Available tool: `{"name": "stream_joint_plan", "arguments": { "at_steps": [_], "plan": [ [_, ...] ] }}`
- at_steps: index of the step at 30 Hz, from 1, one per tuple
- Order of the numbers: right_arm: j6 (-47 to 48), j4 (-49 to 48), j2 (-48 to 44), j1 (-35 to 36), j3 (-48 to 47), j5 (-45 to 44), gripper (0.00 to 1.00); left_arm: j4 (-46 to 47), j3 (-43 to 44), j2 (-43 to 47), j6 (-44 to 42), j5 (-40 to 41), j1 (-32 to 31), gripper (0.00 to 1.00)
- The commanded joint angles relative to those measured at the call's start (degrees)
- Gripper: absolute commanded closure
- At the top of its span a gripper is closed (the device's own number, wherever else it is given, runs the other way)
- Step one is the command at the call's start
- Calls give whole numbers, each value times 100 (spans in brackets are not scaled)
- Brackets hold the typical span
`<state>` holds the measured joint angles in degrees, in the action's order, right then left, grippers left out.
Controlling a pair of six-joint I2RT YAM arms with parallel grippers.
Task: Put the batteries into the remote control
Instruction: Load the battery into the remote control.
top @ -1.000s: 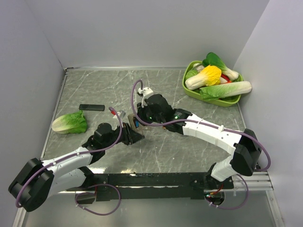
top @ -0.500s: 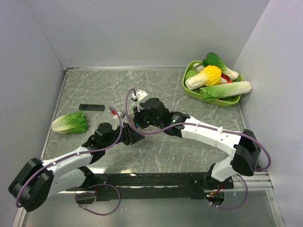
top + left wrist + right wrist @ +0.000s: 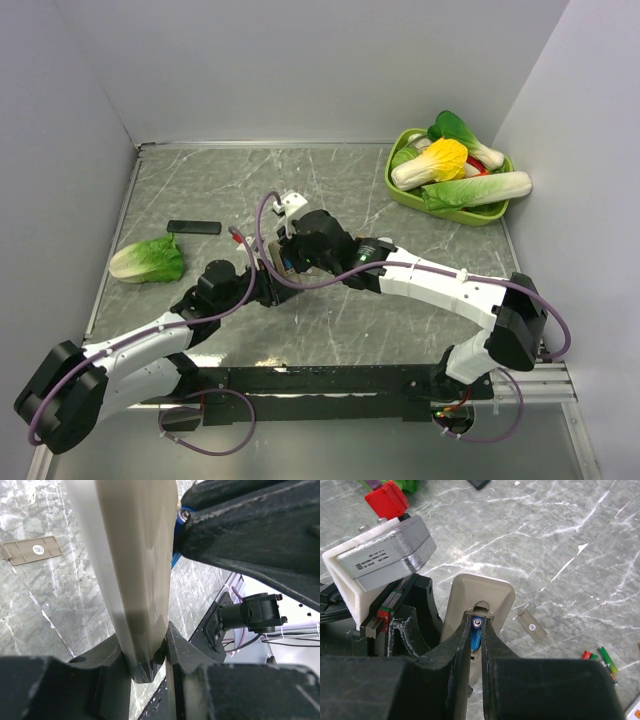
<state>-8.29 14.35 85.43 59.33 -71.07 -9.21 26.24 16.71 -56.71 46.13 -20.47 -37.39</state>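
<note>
Remote control: the remote control [image 3: 135, 555] is held near mid-table, apparently clear of the table [image 3: 560, 540]. Its grey-beige back faces the right wrist camera and the recess is exposed.
Left gripper: the left gripper [image 3: 145, 655] is clamped on the remote, one finger on either side of its body.
Right gripper: the right gripper [image 3: 477, 632] has its jaws drawn almost together on a battery [image 3: 477, 623]. The battery's metal tip shows at the top of the recess.
Stage (by judgement): a cell is being seated in the bay. Whether it is fully home cannot be told, as the fingers cover most of it.
Loose items: the battery cover [image 3: 532, 626] lies flat on the marble just beside the remote. The spare batteries [image 3: 600, 656] lie further off, well apart from it.
Risk one: if the cell is pushed in while tilted, it could jam against the recess wall or spring out on release (no contact spring is visible, so polarity cannot be checked).
Risk two: the remote is gripped at one place only, so the push could make it pivot or slip in the left grip and put the bay out of line.
Risk three: the fingers are wedged in a narrow recess and may drag the cell back out if withdrawn before they part.
Risk four: the two grippers sit very close together, so a careless opening or retreat by the right could strike the left.
</note>
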Motion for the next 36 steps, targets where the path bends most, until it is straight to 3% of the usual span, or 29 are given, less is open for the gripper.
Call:
{"name": "stream_joint_plan", "arguments": {
  "at_steps": [1,12,21,36],
  "plan": [
    [-84,411,193,17,-293,-292,100,364,131,221,-148,131,-14,98],
    [-365,525,422,52,-30,-177,100,478,17,757,-236,280,-14,98],
    [-515,367,580,96,137,-441,82,926,-115,1056,-350,166,-14,97],
    [-243,261,651,272,-258,-362,77,734,-27,846,-359,131,-14,97]
  ]
}}
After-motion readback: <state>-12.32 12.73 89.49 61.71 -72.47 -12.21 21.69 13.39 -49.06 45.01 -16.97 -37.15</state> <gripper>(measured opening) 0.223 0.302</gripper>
